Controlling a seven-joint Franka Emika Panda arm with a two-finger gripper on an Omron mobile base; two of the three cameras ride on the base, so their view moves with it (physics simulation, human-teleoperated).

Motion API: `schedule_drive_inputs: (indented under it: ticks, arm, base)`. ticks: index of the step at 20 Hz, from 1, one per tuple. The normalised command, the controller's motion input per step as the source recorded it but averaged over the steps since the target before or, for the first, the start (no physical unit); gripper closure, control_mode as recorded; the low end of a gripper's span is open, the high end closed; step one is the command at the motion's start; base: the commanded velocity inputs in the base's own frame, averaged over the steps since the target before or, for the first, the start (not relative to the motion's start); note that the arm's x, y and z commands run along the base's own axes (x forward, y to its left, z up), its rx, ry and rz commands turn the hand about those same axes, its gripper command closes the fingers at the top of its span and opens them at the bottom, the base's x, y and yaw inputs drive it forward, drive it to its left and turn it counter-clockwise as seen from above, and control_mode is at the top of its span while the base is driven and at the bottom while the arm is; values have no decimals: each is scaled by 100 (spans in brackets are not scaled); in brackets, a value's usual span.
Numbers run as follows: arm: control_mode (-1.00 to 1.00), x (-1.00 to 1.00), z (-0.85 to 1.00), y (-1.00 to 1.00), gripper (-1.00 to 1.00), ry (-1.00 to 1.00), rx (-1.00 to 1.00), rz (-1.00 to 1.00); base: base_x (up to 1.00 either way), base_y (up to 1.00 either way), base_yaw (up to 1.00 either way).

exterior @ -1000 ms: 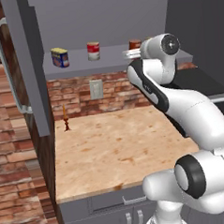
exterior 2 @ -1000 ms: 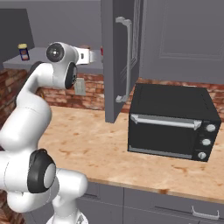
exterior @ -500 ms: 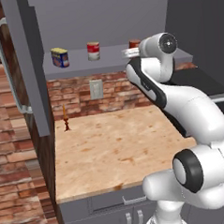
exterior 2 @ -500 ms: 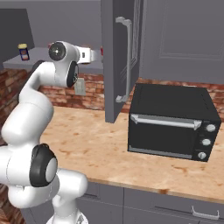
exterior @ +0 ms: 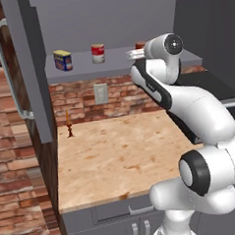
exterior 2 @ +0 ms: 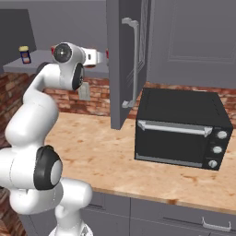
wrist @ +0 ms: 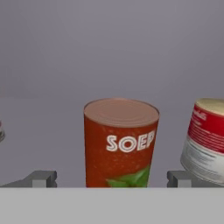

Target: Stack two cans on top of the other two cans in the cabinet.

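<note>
Reach step: two-finger gripper (wrist: 112,179), jaws wide apart, lines up on tall orange-red can (wrist: 120,143); next, advance & clamp.

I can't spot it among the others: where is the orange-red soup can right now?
In the hand view the orange-red can stands upright on the grey cabinet shelf, centred ahead of the open pincer, with a red-and-white can to its right.

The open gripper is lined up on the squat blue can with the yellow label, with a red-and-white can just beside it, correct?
Not quite. In the hand view the open gripper is lined up on the tall orange-red can; the red-and-white can does stand just beside it.
</note>
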Motion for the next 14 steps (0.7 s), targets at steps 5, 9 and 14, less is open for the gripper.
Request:
schedule_drive_inputs:
  ticks: [5,9,14]
  arm:
    - [-100,16,0,-1,-100,0,0,0]
    - [-100,2,0,-1,-100,0,0,0]
    - [-100,0,0,0,-100,0,0,0]
  base:
    - [0,0,0]
    - [0,0,0]
    - [0,0,0]
